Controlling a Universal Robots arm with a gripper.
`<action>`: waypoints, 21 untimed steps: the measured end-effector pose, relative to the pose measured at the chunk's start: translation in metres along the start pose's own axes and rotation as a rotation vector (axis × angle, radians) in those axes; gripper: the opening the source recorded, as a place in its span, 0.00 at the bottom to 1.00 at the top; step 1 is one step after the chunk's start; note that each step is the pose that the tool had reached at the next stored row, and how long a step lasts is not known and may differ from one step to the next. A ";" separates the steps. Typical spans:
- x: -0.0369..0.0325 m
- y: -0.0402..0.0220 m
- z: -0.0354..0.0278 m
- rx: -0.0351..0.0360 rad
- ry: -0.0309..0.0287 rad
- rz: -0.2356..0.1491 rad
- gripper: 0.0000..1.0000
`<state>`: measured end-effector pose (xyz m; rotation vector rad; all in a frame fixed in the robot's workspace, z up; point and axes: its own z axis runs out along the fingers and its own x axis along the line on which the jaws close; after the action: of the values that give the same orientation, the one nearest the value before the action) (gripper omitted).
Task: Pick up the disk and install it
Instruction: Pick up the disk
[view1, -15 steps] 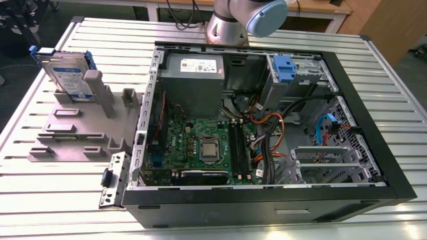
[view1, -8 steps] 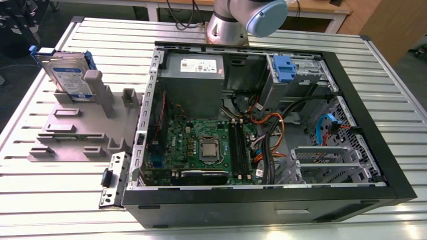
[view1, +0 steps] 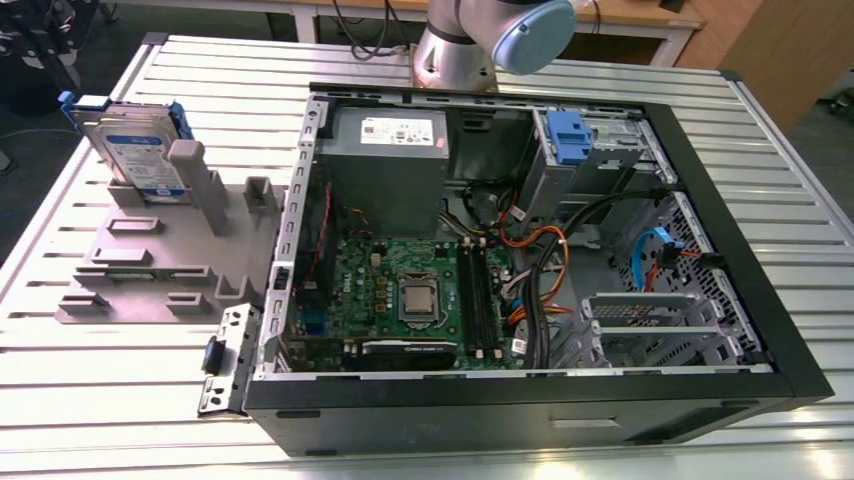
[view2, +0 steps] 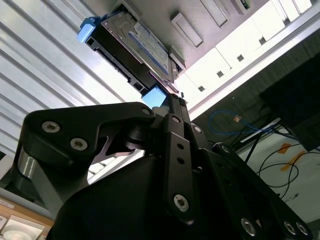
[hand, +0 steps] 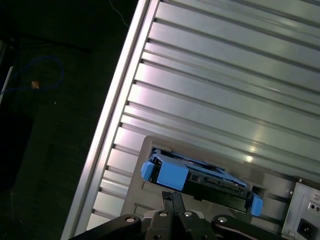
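Disk (view1: 134, 152) position at this entry? (Op 1)

It stood on edge in the grey fixture (view1: 147, 265) on the slatted table (view1: 80, 400), at the exterior view's left and well apart from the open case (view1: 534, 405). The label side showed in the exterior view. A blue carrier tab (view1: 86, 101) sat at the upper end. (Op 2)

State of the gripper (hand: 170, 197)? (Op 1)

Narrow. In the first wrist view the two fingertips (hand: 165, 196) lay together with nothing held between them. The gripper hung over the disk and apart from it. In both wrist views the disk appeared beyond the fingertips, seated in the fixture, with a blue tab nearest them. The exterior view showed the disk untouched. (Op 2)

Case contents noted? (Op 1)

The case lay on its side with the panel off. The power supply (view1: 387, 150) sat at the far end and the motherboard (view1: 414, 290) on the floor of the case. A blue bracket (view1: 570, 135) sat in the bay at the far corner, toward the exterior view's right. Orange and black cables (view1: 534, 250) ran between the bay and the board. The arm (view1: 487, 40) rose from the table just behind the case. (Op 2)

Task status? (Op 1)

The disk was not yet picked up and was not in the case. (Op 2)
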<state>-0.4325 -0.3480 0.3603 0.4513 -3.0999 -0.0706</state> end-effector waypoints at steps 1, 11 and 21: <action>0.0000 0.0000 0.0000 0.0000 0.0001 -0.002 0.11; 0.0000 0.0000 0.0000 -0.0001 0.0007 -0.015 0.11; 0.0000 0.0000 0.0000 0.0000 0.0010 -0.020 0.11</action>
<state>-0.4325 -0.3480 0.3603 0.4824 -3.0947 -0.0705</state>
